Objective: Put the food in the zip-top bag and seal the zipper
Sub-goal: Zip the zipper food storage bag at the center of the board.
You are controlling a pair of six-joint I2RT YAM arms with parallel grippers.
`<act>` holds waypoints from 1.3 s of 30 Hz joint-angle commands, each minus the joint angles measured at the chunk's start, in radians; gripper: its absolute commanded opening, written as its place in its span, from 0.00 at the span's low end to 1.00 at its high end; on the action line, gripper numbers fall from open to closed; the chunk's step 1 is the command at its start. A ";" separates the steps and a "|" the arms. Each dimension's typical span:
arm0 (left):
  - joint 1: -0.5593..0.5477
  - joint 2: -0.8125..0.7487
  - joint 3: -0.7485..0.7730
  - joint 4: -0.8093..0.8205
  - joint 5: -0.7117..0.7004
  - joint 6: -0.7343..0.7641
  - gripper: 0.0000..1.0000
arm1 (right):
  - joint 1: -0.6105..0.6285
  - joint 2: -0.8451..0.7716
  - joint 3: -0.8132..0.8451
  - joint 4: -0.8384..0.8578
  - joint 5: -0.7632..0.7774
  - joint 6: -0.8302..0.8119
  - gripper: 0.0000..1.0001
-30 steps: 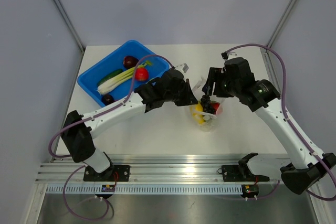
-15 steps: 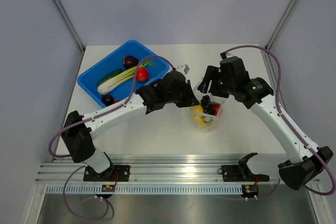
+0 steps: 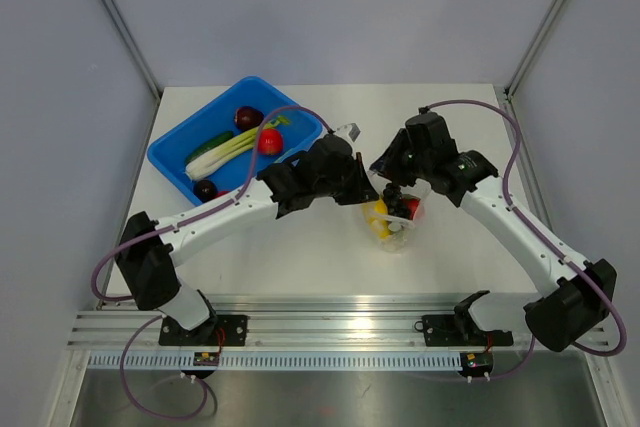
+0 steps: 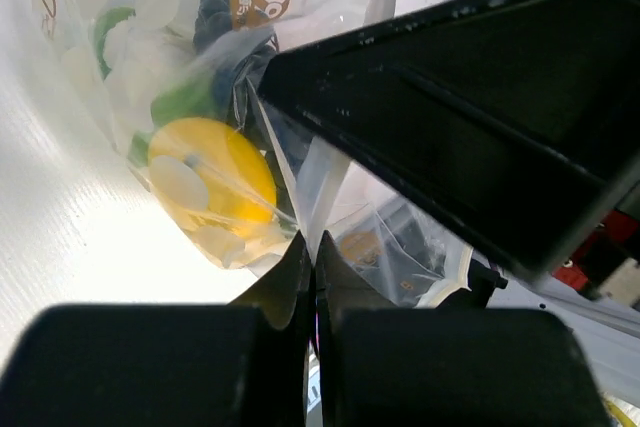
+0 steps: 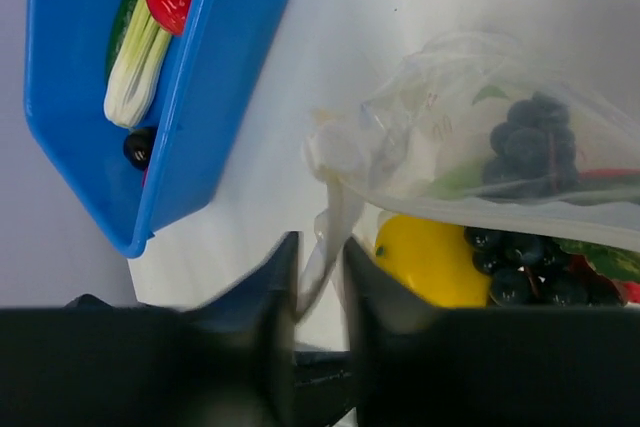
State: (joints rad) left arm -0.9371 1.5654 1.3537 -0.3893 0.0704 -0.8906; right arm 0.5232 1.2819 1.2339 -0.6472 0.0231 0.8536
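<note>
Currently, the zip-top bag [image 3: 395, 217] is held up over the tabletop [image 3: 300, 257] holding the yellow pepper [image 5: 430, 259] and dark purple pieces [image 5: 525, 142], its film pinched by the left tool [image 4: 312, 259] and the right tool [image 5: 318, 277], while the leek [image 3: 225, 152] and tomato [image 3: 269, 140] lie in the blue tub [image 5: 215, 77], so loading looks partial and sealing outstanding.

zip-top bag [image 3: 396, 225] mouth visible between both arms, blue tub [image 5: 215, 77] wholly in frame
</note>
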 commanded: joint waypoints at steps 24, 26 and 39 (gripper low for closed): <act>0.310 -0.288 -0.189 0.101 0.570 0.950 0.79 | -0.005 -0.010 0.092 -0.055 -0.629 -0.657 0.00; 0.310 -0.234 -0.182 0.131 0.601 0.972 0.75 | -0.005 -0.010 0.093 -0.084 -0.660 -0.685 0.00; 0.339 -0.096 -0.081 0.122 0.808 1.115 0.75 | -0.005 -0.029 0.075 -0.164 -0.707 -0.762 0.00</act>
State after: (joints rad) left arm -0.6147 1.4300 1.2011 -0.2794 0.7490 0.1619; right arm 0.5224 1.2888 1.3087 -0.8127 -0.6483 0.1238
